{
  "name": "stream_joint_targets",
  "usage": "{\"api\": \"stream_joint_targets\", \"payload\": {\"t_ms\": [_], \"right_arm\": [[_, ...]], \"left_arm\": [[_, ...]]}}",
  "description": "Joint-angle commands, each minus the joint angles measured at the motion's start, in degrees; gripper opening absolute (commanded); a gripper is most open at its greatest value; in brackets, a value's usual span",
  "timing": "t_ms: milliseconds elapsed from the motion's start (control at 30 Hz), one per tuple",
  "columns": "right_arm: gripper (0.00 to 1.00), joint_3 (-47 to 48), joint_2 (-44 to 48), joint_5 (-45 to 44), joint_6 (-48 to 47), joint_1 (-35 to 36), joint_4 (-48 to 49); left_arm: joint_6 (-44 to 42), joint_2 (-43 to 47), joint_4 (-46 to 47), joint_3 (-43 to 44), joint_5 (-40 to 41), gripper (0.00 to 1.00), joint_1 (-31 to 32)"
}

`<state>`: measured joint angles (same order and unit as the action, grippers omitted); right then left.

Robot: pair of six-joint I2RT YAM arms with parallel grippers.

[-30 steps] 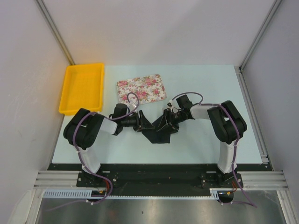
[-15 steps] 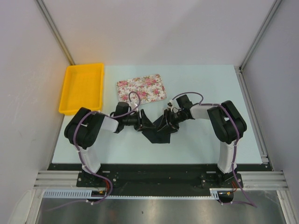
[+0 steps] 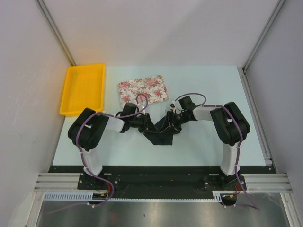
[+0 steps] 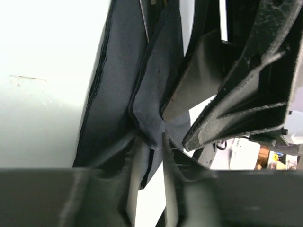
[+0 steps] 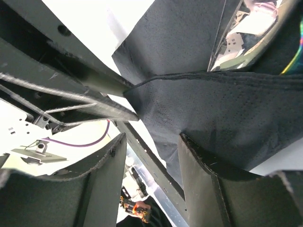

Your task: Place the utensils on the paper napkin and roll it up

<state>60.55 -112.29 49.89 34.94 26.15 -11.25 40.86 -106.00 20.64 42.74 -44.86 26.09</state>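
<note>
desk [image 3: 208,90]: carries everything; the floral cloth [image 3: 143,90] lies at the far side, apart from the work.
paper napkin [image 3: 160,135]: black, bunched and part-folded mid-desk, between the 2 arms.
left end effector [image 3: 147,125]: jaws nearly closed, pinching a napkin fold.
right end effector [image 3: 165,124]: jaws parted, napkin against 1 finger (no firm hold visible).
utensils [image 5: 239,40]: shiny metal glimpsed inside the fold; count unclear.
risk: opposing pulls may tear the thin paper, or cutlery may slide from the loose roll.
</note>
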Motion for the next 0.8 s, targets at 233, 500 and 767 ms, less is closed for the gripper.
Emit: {"api": "stream_joint_targets", "payload": {"t_ms": [233, 500, 767], "right_arm": [[0.47, 1.5, 6.55, -3.04, -2.59, -1.1, -1.76], [0.2, 4.39, 6.74, -9.89, -6.55, -0.67, -5.01], [0.03, 7.56, 2.69, -14.99, -8.83, 1.62, -6.69]], "left_arm": [[-6.5, 1.14, -9.12, 2.26, 6.19, 0.0, 0.54], [-6.94, 2.11, -10.1, 2.08, 7.77, 0.0, 0.54], [-7.11, 1.76, -10.54, 2.52, 7.95, 0.0, 0.54]]}}
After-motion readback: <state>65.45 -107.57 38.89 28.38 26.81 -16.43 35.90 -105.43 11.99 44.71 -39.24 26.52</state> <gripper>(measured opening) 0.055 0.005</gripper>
